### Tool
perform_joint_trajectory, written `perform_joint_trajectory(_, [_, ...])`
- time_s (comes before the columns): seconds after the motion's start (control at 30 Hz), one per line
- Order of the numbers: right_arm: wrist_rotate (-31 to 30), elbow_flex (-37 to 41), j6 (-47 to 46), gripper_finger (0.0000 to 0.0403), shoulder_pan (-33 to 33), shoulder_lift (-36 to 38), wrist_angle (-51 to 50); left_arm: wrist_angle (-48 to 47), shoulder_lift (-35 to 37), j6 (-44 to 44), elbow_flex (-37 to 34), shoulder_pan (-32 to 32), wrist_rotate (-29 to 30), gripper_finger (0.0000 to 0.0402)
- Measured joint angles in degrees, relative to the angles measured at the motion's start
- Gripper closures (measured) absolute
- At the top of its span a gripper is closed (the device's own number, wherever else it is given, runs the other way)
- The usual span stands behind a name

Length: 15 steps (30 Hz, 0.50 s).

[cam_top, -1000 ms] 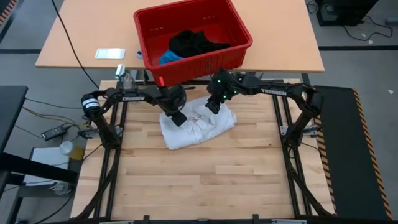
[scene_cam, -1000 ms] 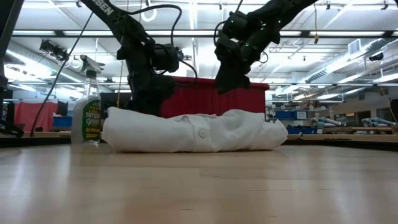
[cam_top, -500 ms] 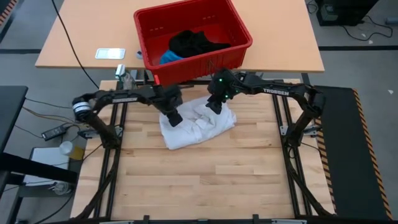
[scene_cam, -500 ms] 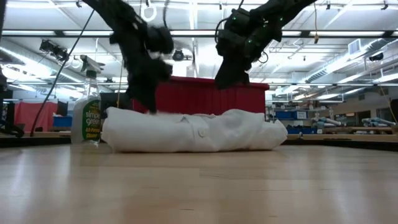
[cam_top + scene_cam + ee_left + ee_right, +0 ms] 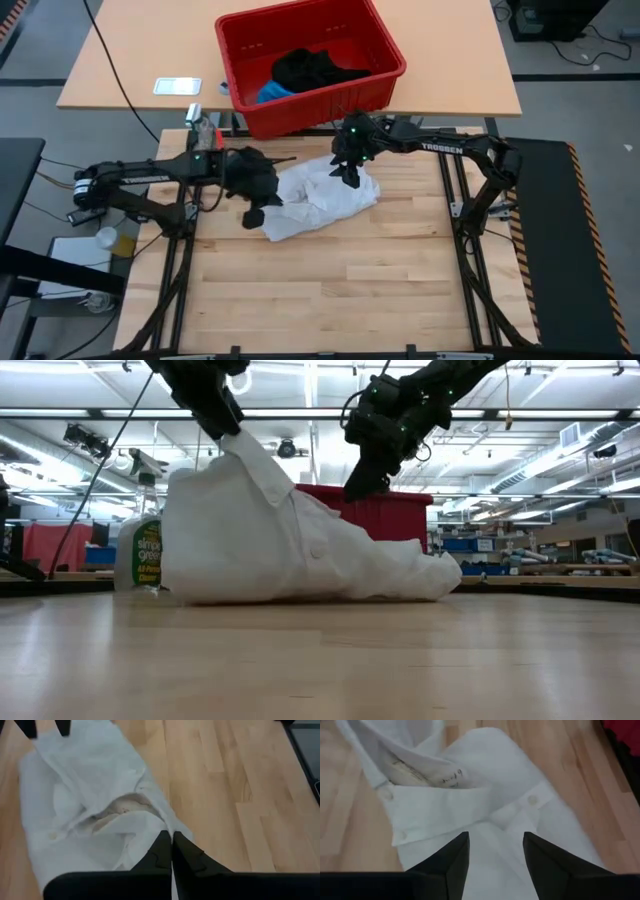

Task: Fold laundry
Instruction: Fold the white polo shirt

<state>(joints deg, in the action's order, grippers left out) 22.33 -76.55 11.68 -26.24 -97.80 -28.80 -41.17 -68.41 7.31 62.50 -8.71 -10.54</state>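
Wooden table: its near half lay bare; all the work sat toward the far edge.
White shirt: a buttoned white garment, bunched on the table near the far edge, about mid-width; in the low view its left end stood pulled up into a peak while the rest lay on the wood.
Left gripper: fingers pressed together on a fold of the white shirt at its left end, holding that end off the table.
Right gripper: over the shirt's far right part, fingers spread apart with cloth showing between them, gripping nothing.
Spray bottle: upright by the table's far left corner.
Red basket: on the lighter tabletop beyond the far edge.
Black garment: heaped inside the basket.
Blue garment: inside the basket, at its near wall, touching the black one.
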Motion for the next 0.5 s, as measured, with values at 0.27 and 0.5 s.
perform_joint_trajectory(0.27, [2.86, 0.13, 0.90, 0.0210, -0.60, -6.80, 1.03, -1.34, -4.13, -9.95, 0.02, 2.03, 0.33, 0.0401])
perform_joint_trajectory(0.5, [2.82, 0.15, 1.80, 0.0228, 0.83, -10.01, 2.01, -3.01, -7.72, -20.29, 0.00, 6.30, -2.25, 0.0401])
